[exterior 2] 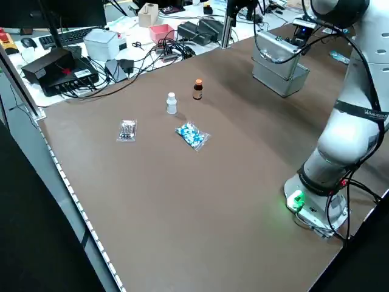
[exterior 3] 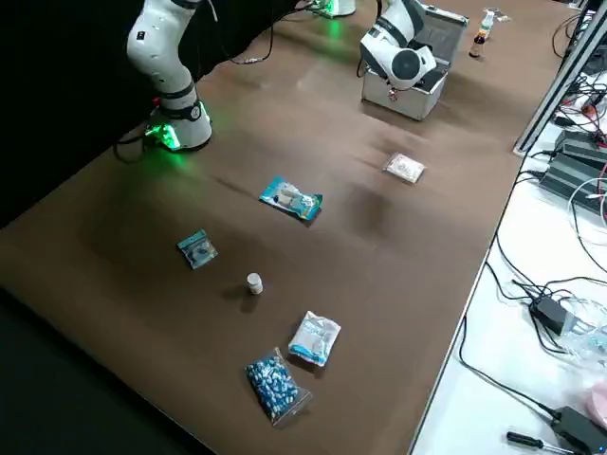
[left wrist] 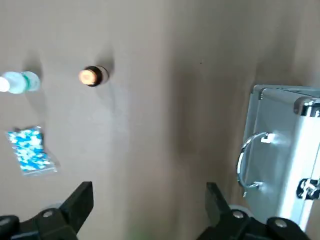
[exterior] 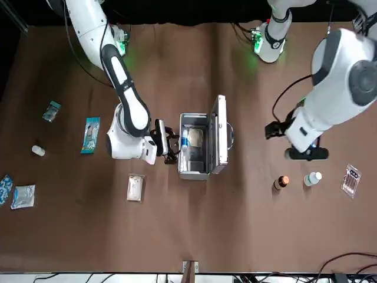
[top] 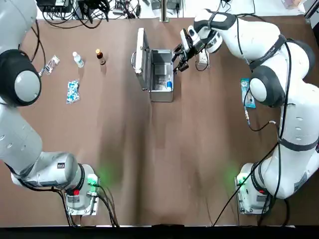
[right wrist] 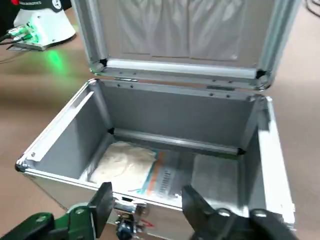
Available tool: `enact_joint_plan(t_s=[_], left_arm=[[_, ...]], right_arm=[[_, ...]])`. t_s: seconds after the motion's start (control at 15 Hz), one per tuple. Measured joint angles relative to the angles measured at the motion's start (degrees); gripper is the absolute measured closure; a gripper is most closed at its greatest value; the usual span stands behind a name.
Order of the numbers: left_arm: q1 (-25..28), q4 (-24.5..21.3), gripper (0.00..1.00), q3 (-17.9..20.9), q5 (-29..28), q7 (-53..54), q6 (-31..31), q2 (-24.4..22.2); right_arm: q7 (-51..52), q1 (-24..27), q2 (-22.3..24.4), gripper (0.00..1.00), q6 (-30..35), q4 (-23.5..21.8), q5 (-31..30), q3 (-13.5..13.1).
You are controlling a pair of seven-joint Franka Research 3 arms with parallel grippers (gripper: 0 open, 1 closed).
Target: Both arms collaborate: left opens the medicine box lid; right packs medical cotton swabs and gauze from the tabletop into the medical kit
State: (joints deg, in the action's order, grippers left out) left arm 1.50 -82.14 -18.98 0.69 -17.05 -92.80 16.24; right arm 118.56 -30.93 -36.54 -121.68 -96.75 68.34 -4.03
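The medical kit (top: 162, 94) stands mid-table with the medicine box lid (top: 141, 57) swung upright on its left side. A cream packet and a printed sheet lie inside. My right gripper (top: 178, 59) is open and holds nothing, its fingertips (right wrist: 107, 190) just outside the kit's right wall. The gauze (top: 202, 59), a white-cream packet, lies on the table right behind that gripper. The blue medical cotton swabs (top: 246, 93) lie further right. My left gripper (left wrist: 150, 192) hangs open above the table left of the lid (left wrist: 285, 150), touching nothing.
A brown bottle (top: 100, 56), a white bottle (top: 78, 59), a blue-white capsule packet (top: 73, 91) and a small clear packet (top: 51, 63) lie left of the kit. More small packets (exterior: 23, 196) and a little white bottle (exterior: 38, 151) sit at the robot's far right.
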Motion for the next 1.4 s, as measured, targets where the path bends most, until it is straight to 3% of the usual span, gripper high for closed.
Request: enact_joint_plan(t_s=[0.27,0.53,0.93,1.07,1.27,1.4], left_arm=[[4.3,0.0,0.01,0.1,0.0,4.9,0.9,-2.9],[6.8,0.0,0.01,0.1,0.0,6.0,2.5,-3.3],[7.4,1.2,0.01,0.6,0.0,5.9,2.6,-5.7],[6.4,1.3,0.01,3.1,0.0,6.0,2.8,-7.6],[-0.2,1.3,0.01,10.9,0.0,6.0,4.9,-9.7],[-4.0,1.2,0.00,14.8,0.0,5.7,5.2,-9.9]], right_arm=[[0.0,1.8,1.5,0.32,-0.1,1.7,-2.5,-0.4],[-0.1,7.7,6.0,0.30,2.3,1.9,-8.0,-0.7],[-9.5,14.2,12.4,0.29,6.2,4.4,-20.9,-1.2],[-16.1,16.4,13.4,0.27,11.9,7.6,-24.9,-1.3],[-30.4,18.6,15.1,0.06,18.5,12.4,-32.6,-1.4],[-38.1,19.2,16.9,0.01,20.0,13.5,-37.1,-1.4]])
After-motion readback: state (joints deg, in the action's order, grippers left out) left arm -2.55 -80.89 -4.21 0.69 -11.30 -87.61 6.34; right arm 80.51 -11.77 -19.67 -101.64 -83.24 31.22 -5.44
